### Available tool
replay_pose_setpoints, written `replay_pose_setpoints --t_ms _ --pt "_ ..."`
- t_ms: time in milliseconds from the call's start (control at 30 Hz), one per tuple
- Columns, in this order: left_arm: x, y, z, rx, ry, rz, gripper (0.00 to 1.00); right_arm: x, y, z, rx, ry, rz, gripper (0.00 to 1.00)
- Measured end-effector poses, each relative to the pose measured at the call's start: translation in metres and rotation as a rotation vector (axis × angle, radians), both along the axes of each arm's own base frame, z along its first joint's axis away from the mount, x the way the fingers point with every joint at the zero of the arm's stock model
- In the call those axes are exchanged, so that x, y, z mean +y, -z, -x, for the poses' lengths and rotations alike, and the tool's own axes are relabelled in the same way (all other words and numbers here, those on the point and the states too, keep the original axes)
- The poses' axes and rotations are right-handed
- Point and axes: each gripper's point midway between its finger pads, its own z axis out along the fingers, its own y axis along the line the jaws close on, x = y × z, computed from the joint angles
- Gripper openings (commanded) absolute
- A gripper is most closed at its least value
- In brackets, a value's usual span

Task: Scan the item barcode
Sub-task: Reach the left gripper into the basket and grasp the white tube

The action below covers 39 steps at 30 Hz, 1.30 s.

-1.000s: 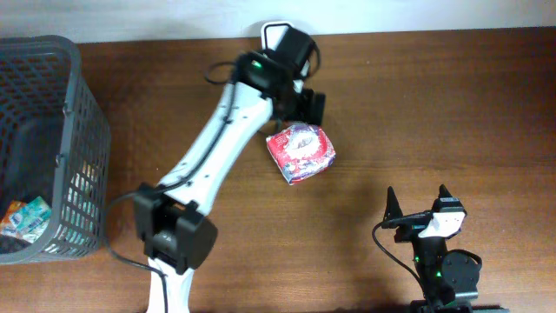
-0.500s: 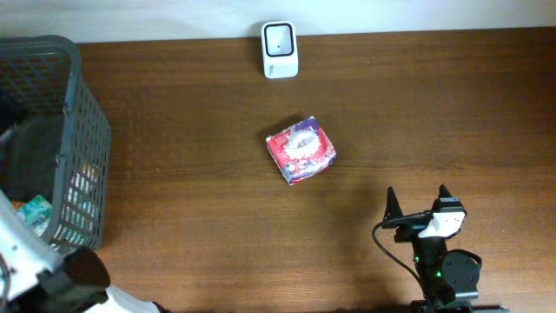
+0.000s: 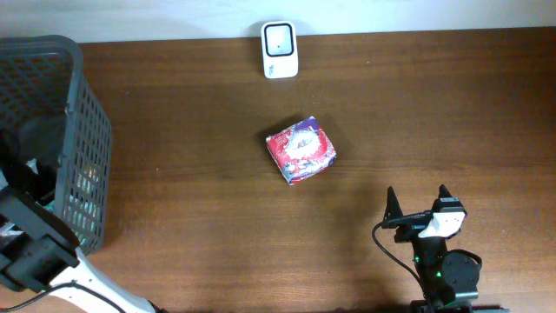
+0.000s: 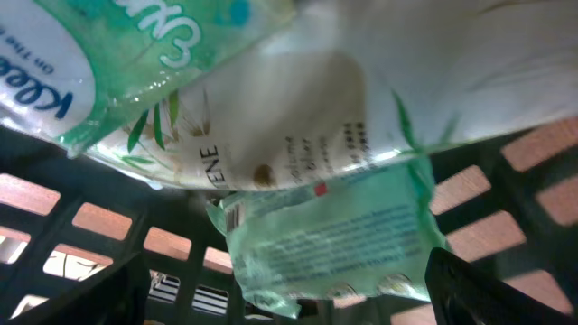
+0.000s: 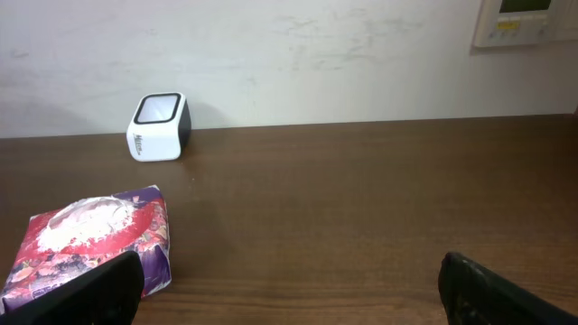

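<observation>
The red packet (image 3: 301,150) lies flat in the middle of the tabletop (image 3: 191,130), turned a little askew, with nothing touching it. The white scanner (image 3: 280,49) stands at the far edge, well apart from the packet and slightly to its left. From the right wrist view its dark window faces up and toward the near side.

The grey basket (image 3: 87,148) sits at the left end of the tabletop. The left arm (image 3: 35,248) reaches into it from the near left corner. The left hand (image 4: 289,284) is down inside the basket with its fingers (image 4: 99,293) spread wide, holding nothing. Just ahead of it lie soft green packets: a pale one with blue lettering (image 4: 135,54) at the top, and a smaller green packet (image 4: 334,235) with small print, lying against the basket's lattice. Whether the fingers touch them I cannot tell.

The right hand (image 3: 419,200) is at the near right, pointing toward the far edge. Its fingers (image 5: 81,293) are wide apart and empty, and it is well clear of the red packet.
</observation>
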Motion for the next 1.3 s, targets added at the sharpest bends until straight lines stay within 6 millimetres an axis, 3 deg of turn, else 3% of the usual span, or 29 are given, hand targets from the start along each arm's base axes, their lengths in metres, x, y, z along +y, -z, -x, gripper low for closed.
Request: replay_pose_setpoints --t_ms 200,267,333,367,400,467,567,667,767,867,1000,1100,1200,1300 --pt "-0.002 0.026 -0.017 -0.117 0.118 0.068 0.84 0.0 0.0 0.0 0.0 0.0 0.0 0.99" --pt "0.01 0.033 -0.029 -0.166 0.155 0.019 0.56 0.0 0.0 0.0 0.0 0.0 0.0 0.99" --pt "0.025 0.038 -0.042 -0.22 0.2 -0.041 0.45 0.0 0.0 0.0 0.0 0.0 -0.001 0.99" --pt "0.03 0.039 -0.048 -0.242 0.211 -0.062 0.45 0.0 0.0 0.0 0.0 0.0 0.0 0.99" --pt "0.032 0.039 -0.05 -0.253 0.226 -0.072 0.52 0.0 0.0 0.0 0.0 0.0 0.0 0.99" --pt "0.03 0.041 -0.053 -0.262 0.224 -0.07 0.51 0.0 0.0 0.0 0.0 0.0 0.0 0.99" --pt "0.011 0.029 -0.06 -0.303 0.19 0.022 0.39 0.0 0.0 0.0 0.0 0.0 0.0 0.99" --pt "-0.001 0.0 -0.067 -0.343 0.167 0.089 0.48 0.0 0.0 0.0 0.0 0.0 0.0 0.99" --pt "-0.025 -0.01 -0.081 -0.401 0.176 0.172 0.55 0.0 0.0 0.0 0.0 0.0 -0.001 0.99" --pt "-0.042 -0.009 -0.122 -0.506 0.42 0.116 0.59 0.0 0.0 0.0 0.0 0.0 0.0 0.99" --pt "-0.053 -0.004 -0.166 -0.472 0.827 -0.107 0.64 0.0 0.0 0.0 0.0 0.0 -0.001 0.99" --pt "-0.034 -0.003 -0.161 -0.412 0.925 -0.166 0.66 0.0 0.0 0.0 0.0 0.0 0.0 0.99" --pt "0.0 0.014 -0.126 -0.375 0.857 -0.124 0.77 0.0 0.0 0.0 0.0 0.0 0.0 0.99" --pt "-0.007 0.025 -0.118 -0.433 0.871 -0.033 0.77 0.0 0.0 0.0 0.0 0.0 0.0 0.99"
